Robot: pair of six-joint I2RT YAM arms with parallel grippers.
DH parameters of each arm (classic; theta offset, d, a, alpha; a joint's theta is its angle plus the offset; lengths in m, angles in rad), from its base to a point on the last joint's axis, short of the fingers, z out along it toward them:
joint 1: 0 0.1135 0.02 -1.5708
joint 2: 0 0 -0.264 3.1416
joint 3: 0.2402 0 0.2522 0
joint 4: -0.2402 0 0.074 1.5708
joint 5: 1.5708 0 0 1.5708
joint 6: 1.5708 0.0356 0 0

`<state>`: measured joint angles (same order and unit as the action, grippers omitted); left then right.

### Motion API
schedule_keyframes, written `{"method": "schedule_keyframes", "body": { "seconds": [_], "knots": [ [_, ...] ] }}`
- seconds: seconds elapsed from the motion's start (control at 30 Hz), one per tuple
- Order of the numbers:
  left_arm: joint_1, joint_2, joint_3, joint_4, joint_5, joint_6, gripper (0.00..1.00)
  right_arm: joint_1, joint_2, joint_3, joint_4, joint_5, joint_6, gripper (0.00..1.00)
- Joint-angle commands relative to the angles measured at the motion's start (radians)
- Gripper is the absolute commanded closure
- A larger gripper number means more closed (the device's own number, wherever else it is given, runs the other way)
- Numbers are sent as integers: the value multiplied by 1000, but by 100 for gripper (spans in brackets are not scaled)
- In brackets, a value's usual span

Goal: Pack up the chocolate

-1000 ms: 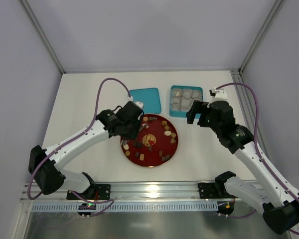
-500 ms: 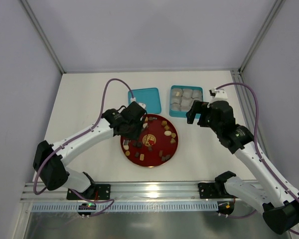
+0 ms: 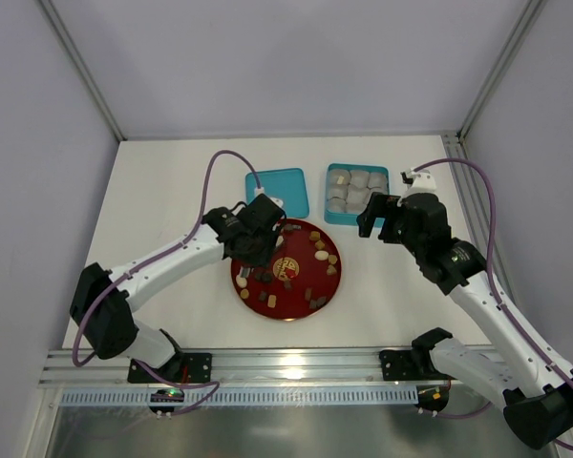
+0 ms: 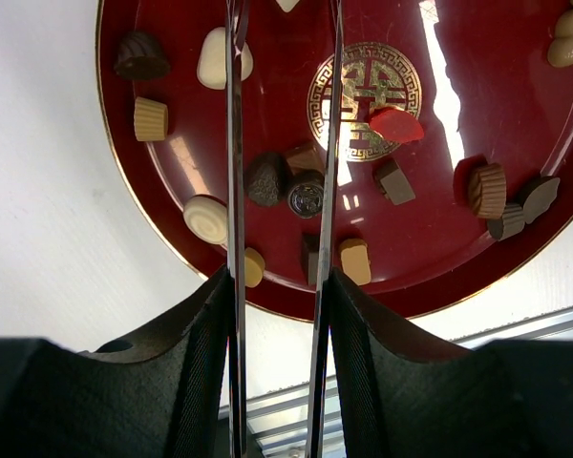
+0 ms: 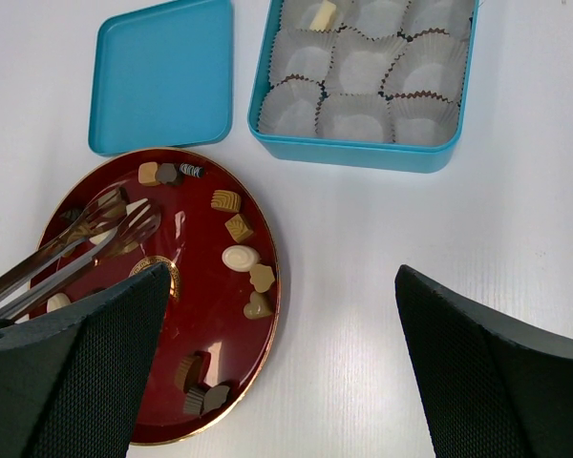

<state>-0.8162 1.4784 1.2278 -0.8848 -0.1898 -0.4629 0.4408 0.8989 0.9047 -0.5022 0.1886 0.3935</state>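
Picking chocolates off the red plate (image 4: 516, 114)
Left gripper (image 4: 277, 286) is clamped on the tongs (image 4: 234, 143), whose blades are apart above the plate with no piece held. Chocolates (image 4: 267, 179) lie scattered on the plate, and one is in the teal box (image 5: 363, 153) beyond it. Right gripper (image 5: 277, 363) hangs beside the plate, jaws wide apart. Next, we judge: pinch one piece.

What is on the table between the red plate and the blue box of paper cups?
Nothing; the right wrist view shows only bare white table between the red plate and the blue box. The lid lies off to one side.
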Motion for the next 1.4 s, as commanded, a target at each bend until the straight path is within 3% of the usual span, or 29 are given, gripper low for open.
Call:
{"method": "schedule_keyframes", "body": {
  "seconds": [0.0, 0.57, 1.37],
  "knots": [
    [-4, 8, 47, 37, 6, 17, 57, -4, -12, 5, 19, 18, -18, 0],
    [-4, 19, 52, 23, 9, 23, 66, -4, -12, 0, 24, 14, -13, 0],
    [-3, 28, 58, 17, 7, 20, 59, -5, -25, -6, 21, 22, -12, 0]
  ]
}}
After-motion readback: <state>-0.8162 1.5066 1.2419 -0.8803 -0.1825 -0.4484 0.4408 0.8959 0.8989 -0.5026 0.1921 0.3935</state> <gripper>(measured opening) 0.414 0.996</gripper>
